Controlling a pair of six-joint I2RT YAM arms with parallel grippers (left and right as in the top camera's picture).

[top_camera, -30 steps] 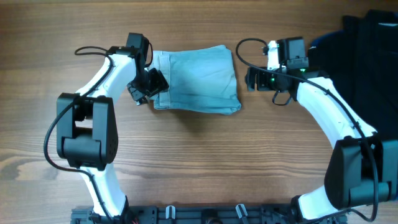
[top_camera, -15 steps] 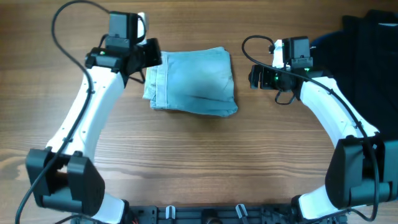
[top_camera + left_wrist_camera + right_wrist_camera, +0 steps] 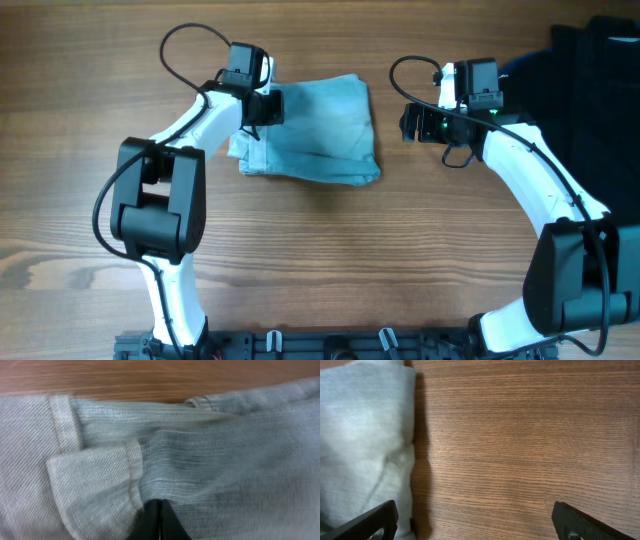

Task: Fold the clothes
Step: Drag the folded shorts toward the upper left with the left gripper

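The clothes, light blue denim shorts (image 3: 325, 130), lie folded into a rough square on the wooden table. My left gripper (image 3: 266, 106) rests on their upper left part, over the waistband. In the left wrist view its black fingertips (image 3: 160, 502) are pressed together on the denim (image 3: 225, 450), beside a belt loop, with no cloth showing between them. My right gripper (image 3: 408, 122) hovers just right of the shorts, open. In the right wrist view (image 3: 472, 515) only bare wood lies between its fingers, and the shorts' edge (image 3: 365, 435) is at the left.
A pile of dark garments (image 3: 600, 90) covers the table's far right. Black cables loop above both wrists. Bare wood (image 3: 330, 250) stretches in front of the shorts toward the arm bases.
My left gripper went from open at the shorts' left edge to shut, and moved up and right onto the waistband. The right arm barely moved.
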